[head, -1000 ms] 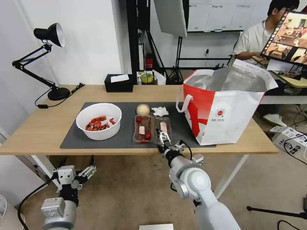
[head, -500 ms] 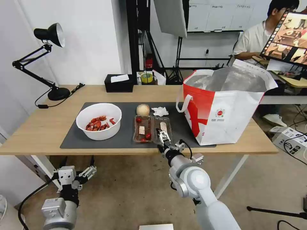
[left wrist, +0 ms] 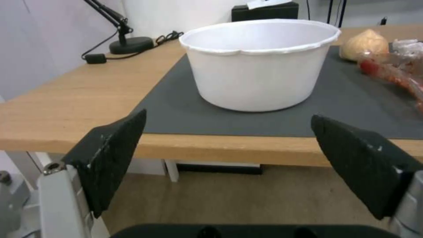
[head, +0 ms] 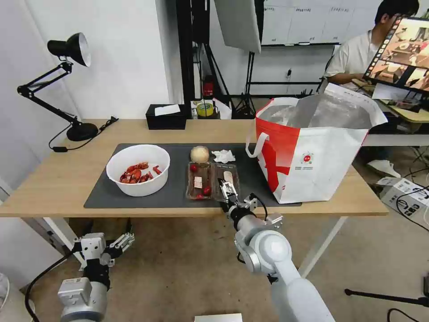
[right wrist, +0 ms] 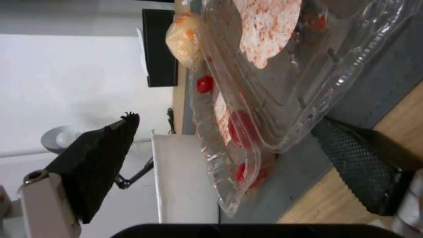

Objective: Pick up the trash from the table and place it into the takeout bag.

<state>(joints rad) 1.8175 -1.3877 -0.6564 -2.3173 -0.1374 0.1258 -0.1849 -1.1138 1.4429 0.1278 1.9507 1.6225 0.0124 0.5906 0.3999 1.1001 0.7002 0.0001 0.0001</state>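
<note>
I am at the near edge of the clear hinged plastic box with food scraps [head: 213,180], which lies open on the dark grey rectangular mat [head: 103,197] of the long light wood-topped table [head: 53,183], between the white plastic bowl of red crayfish shells [head: 138,169] and the large red-and-white takeout bag [head: 313,147]. To take it well, I judge I should pinch the thin rim squarely, one finger above and one below, then lift level so the scraps stay inside; the plastic looks flimsy and may flex or spill if I tilt it.

My right gripper [head: 228,190] has its fingers wide apart. In the right wrist view one black pad [right wrist: 361,165] sits low beside the box's edge near the mat, the other [right wrist: 95,165] stands well clear; nothing is clamped.

My left gripper [head: 117,243] hovers just in front of the table's front edge, above the height of its top, fingers spread and empty, facing the bowl. The beige round ball [head: 199,154] and crumpled white napkin [head: 223,156] lie just beyond the box.
</note>
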